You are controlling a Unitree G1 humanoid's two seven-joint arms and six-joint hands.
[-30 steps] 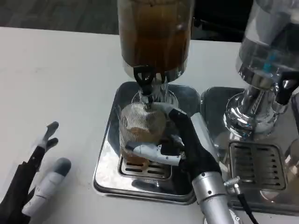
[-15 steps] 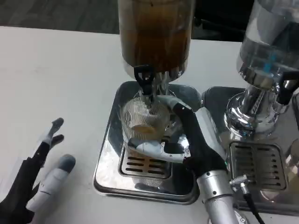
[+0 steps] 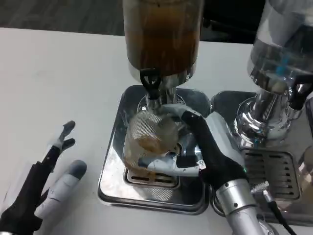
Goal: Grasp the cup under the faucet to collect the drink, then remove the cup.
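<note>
— Two hands, one busy: the right hand [image 3: 205, 152] has its fingers [image 3: 161, 164] wrapped round the cup [image 3: 146, 142], which sits tilted over the drip tray [image 3: 112, 171], just below the faucet [image 3: 150, 84].
— And the way out?
— Toward the robot, I judge; the faucet is close above the rim; the second dispenser [image 3: 279, 63] stands to the right; the left hand [image 3: 44, 186] hovers above the table [image 3: 58, 83], fingers spread, holding nothing.
</note>
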